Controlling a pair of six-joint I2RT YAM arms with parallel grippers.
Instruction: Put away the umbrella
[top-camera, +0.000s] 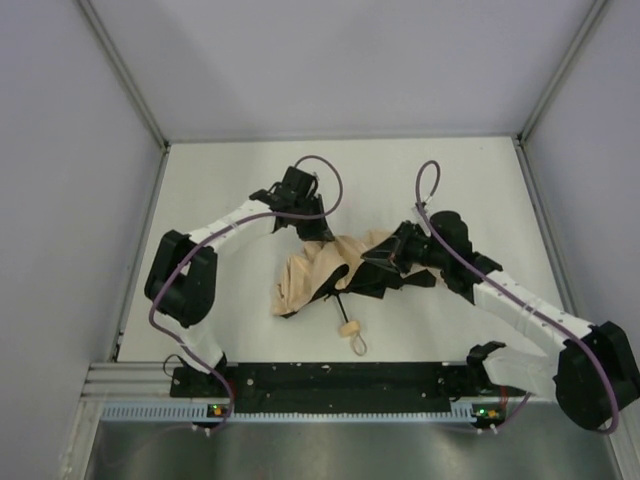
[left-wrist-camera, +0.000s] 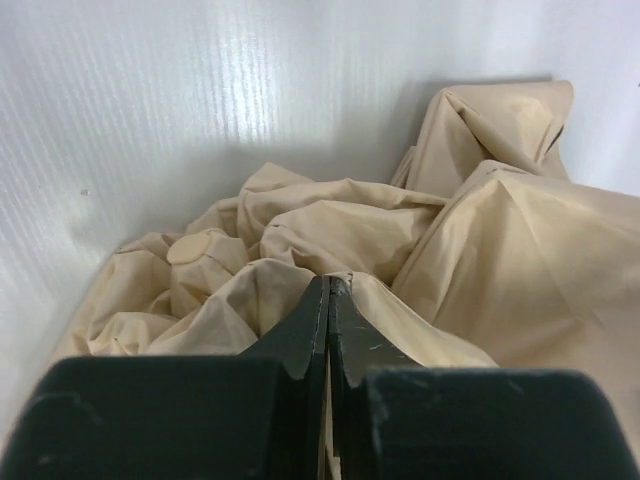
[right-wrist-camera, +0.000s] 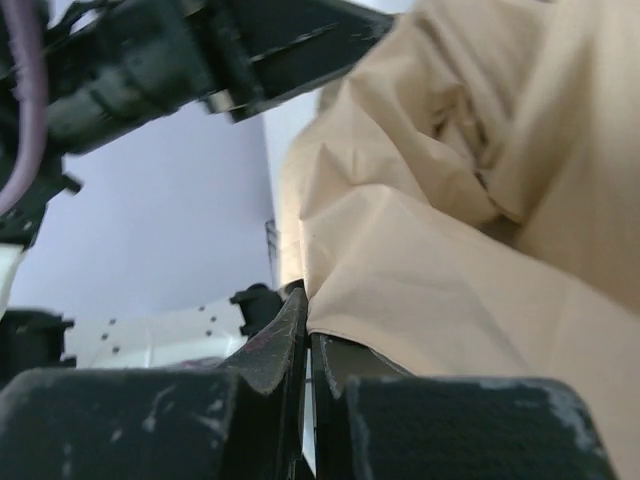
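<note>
White tabletop (top-camera: 220, 180) bearing crumpled beige fabric folding umbrella (top-camera: 320, 275); left gripper (left-wrist-camera: 328, 285) pinching its canopy (left-wrist-camera: 300, 230); right gripper (right-wrist-camera: 305, 300) pressing together at canopy edge

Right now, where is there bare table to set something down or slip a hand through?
Free: the far strip of table beyond both grippers, and the near patch between the handle of the umbrella and the right arm. Crowded: the centre, where left gripper and right gripper pinch the fabric.
</note>
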